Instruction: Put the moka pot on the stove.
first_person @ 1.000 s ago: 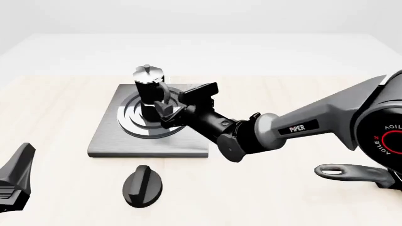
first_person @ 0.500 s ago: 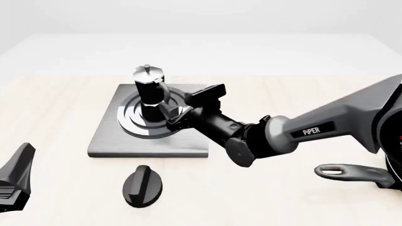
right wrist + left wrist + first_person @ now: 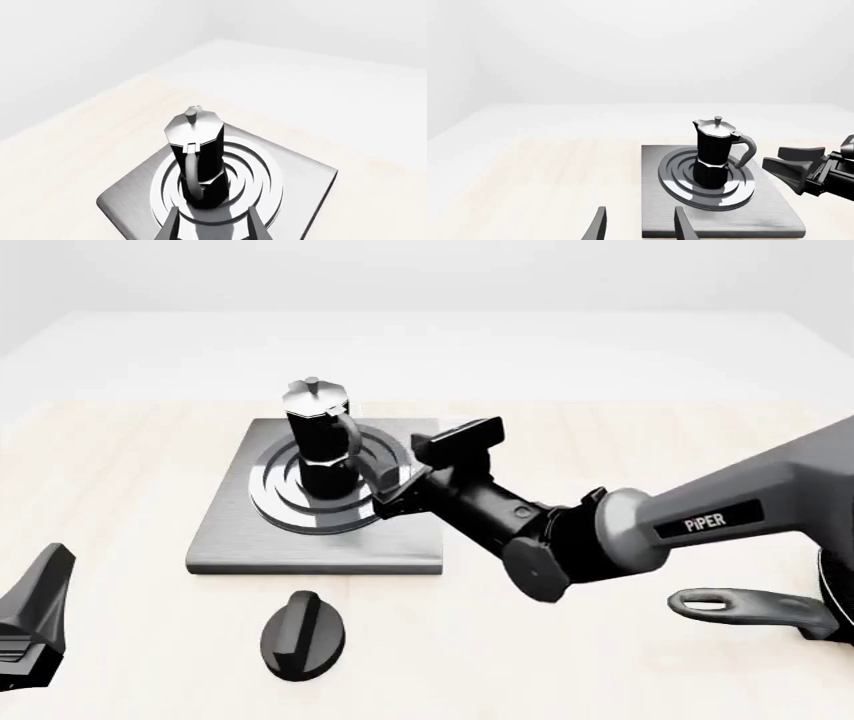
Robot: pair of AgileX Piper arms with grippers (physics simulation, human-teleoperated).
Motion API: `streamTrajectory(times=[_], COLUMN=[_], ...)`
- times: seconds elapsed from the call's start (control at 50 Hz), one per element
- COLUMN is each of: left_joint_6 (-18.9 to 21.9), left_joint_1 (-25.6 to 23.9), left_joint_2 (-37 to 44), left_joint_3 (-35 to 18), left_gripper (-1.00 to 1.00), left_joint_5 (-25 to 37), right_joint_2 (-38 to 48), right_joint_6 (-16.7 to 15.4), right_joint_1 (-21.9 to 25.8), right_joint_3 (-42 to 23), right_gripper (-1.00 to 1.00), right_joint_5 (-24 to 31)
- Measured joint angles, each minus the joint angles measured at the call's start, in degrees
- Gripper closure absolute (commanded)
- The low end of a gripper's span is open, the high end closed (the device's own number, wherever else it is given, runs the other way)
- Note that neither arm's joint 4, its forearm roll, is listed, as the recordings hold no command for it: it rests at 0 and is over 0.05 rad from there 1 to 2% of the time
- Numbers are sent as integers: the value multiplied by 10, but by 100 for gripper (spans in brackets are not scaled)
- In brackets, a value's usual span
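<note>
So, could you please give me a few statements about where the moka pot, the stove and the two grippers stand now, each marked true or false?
1. The small black faceted moka pot with a silver lid stands upright on the ring burner of the flat grey metal stove. True.
2. The right gripper is clamped on the pot's handle. False: it is open and clear of the pot.
3. The black oval knob lies on the stove. False: it lies on the wooden table, nearer the camera.
4. The left gripper is open and holds nothing. True.
</note>
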Motion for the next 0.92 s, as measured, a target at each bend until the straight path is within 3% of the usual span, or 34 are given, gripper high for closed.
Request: streamTrajectory(times=[0.92], left_joint_6=[0], left_joint_1=[0], left_joint_2=[0], left_joint_3=[0], left_gripper=[-100], left_joint_5=[0], right_joint_2=[-67], right_joint_6=[-4], right_joint_1=[-29], right_joint_3=[87], right_gripper=[-100], right_joint_5=[-33])
